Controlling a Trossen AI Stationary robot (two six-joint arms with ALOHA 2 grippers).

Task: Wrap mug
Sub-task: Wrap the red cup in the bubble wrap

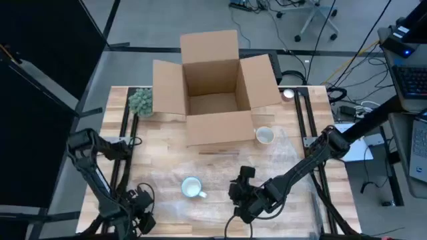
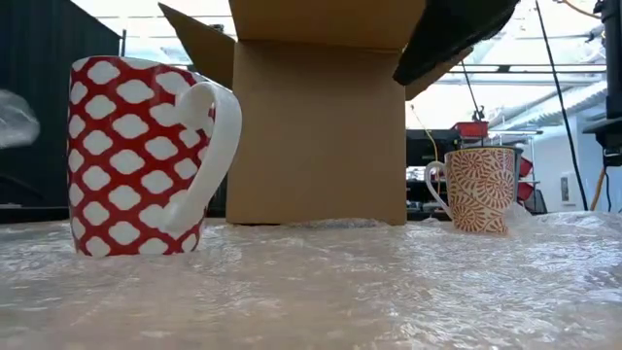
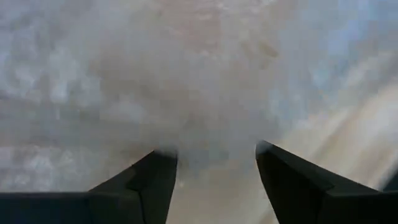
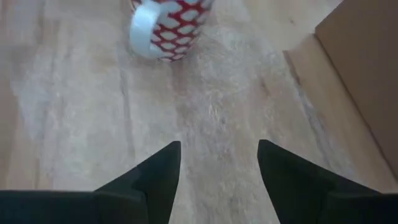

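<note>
Wooden table (image 1: 113, 113) under overhead camera, office floor and cables beyond. Open cardboard box (image 1: 215, 90) at 12 o'clock of centre; small potted plant (image 1: 141, 101) at its 9 o'clock. Sheet of bubble wrap (image 1: 220, 170) spread over the near half of the table.

Red-and-white mug (image 1: 192, 187) stands upright on the wrap, toward the near edge, handle pointing to about 4 o'clock. A second, leaf-patterned mug (image 1: 265, 135) stands upright just by the box's near right corner, well apart from the first.

Right gripper (image 1: 241, 200) hovers over the wrap at the mug's 3–4 o'clock, near but not touching; fingers (image 4: 155, 177) spread, nothing between them, mug dead ahead in the wrist view with handle facing the camera. Left gripper (image 1: 137, 212) sits low at the wrap's near-left corner, at the mug's 8 o'clock; fingers (image 3: 152, 183) spread over the plastic, holding nothing.

Judgement: wrapping not yet begun. Right arm is nearer the mug; left is better placed to lift the sheet's edge and fold it toward 2 o'clock over the mug.
</note>
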